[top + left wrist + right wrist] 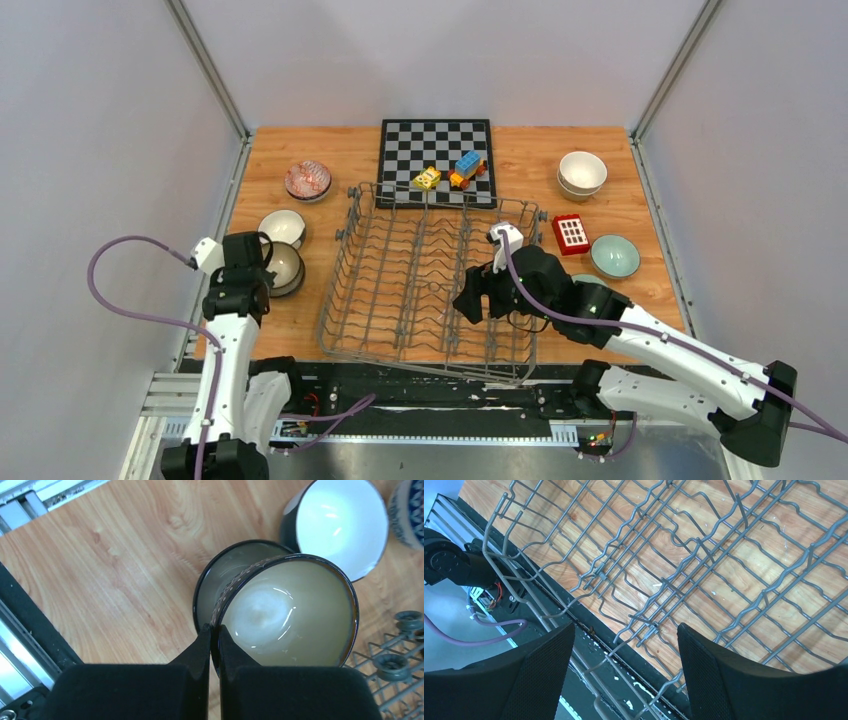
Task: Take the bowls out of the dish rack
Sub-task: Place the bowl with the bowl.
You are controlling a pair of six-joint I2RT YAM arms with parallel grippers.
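**Left gripper pinching a bowl beside the rack, right gripper gaping over the rack floor**

Top view: The dish rack [345, 270] is sitting mid-table [530, 150]. The left gripper [268, 268] is hanging outside the rack at its 9 o'clock. It is clamping the rim of a dark-rimmed bowl [290, 270], which is lying right at the gripper's 3 o'clock. A cream bowl [282, 227] is sitting just at that bowl's 12 o'clock, and a patterned bowl [307, 180] is sitting farther along the same line.

The right gripper [470, 300] is hanging inside the rack toward its 4 o'clock corner, with its jaws standing apart. Two stacked white bowls [582, 172] and a mint bowl [614, 255] are sitting outside the rack, well apart from this gripper at its 1 to 2 o'clock. A chessboard [436, 150] carrying toy blocks [467, 168] is lying at the rack's 12 o'clock.

Left wrist view: The fingers [197, 652] are pressing together on the near rim of the dark-rimmed bowl [290, 615]. That bowl is tilting over a second dark bowl [210, 582] beneath it. A white-lined bowl [340, 525] is sitting at 1 o'clock and a blue-and-white bowl [412, 510] is showing at the frame edge. The rack's corner [400, 655] is showing at 4 o'clock.

Right wrist view: The fingers [539, 680] are standing wide apart. The rack's wire floor [684, 565] is showing between and beyond them, from 10 to 3 o'clock.
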